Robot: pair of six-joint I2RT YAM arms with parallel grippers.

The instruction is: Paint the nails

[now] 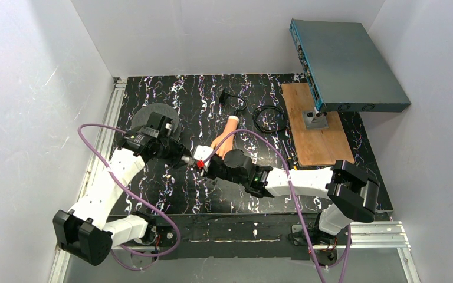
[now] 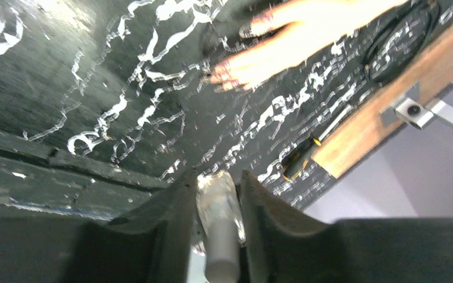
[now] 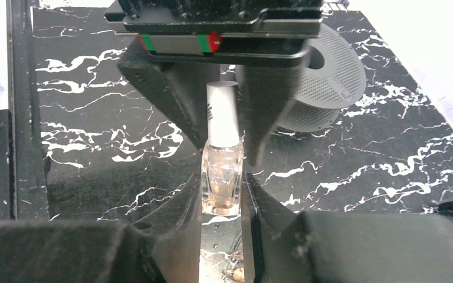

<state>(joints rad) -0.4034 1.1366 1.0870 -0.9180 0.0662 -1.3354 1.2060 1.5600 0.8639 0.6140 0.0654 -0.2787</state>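
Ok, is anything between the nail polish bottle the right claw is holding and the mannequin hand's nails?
Nothing visible. Only bare black marbled tabletop lies between the small clear glass polish bottle and the purplish nails of the flesh-coloured mannequin hand. The bottle's white cap is on.

clear polish bottle (image 3: pixel 222 180) clamped upright between right gripper (image 3: pixel 221 190) fingers, over black marbled table (image 3: pixel 100 135). white cap (image 3: pixel 222 115) between opening left gripper (image 3: pixel 225 144) fingers from opposite side. grey perforated disc (image 3: pixel 330 82) behind, to right.
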